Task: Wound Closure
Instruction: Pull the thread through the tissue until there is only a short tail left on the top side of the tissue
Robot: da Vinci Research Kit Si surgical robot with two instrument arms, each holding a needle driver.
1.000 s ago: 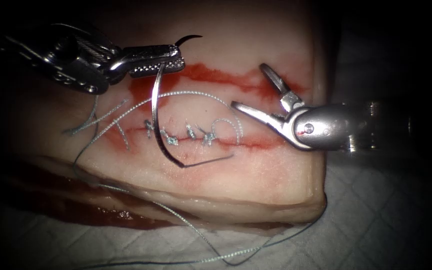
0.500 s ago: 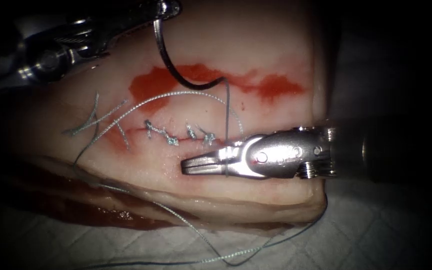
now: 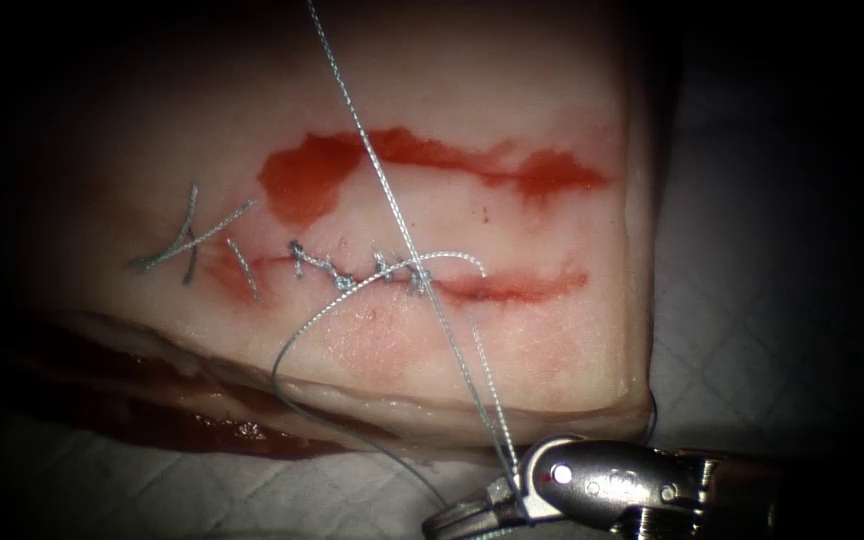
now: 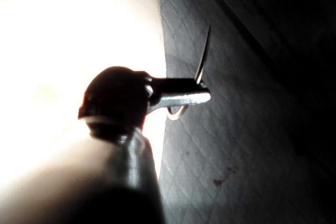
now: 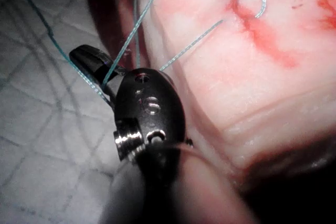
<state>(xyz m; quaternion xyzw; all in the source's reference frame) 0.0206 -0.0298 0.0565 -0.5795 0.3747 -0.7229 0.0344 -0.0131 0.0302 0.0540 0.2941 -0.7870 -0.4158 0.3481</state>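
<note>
The tissue carries a horizontal cut, stitched along its left part with several knots. My right tool lies below the tissue's front edge, jaws shut on the thread, which runs taut from the top edge down across the cut into them. In the right wrist view the right tool pinches that thread beside the tissue. In the left wrist view my left tool is shut on the curved needle, gripped partway along its curve and clear of the tissue.
Red fluid pools in a band above the cut. Cut thread ends lie left of the stitches. A slack thread loop crosses the front edge onto white quilted cloth under the tissue.
The left tool lifted the needle up out of the endoscope view. The right tool shut on the thread and drew it down past the tissue's front edge; the loop at the stitch shrank.
</note>
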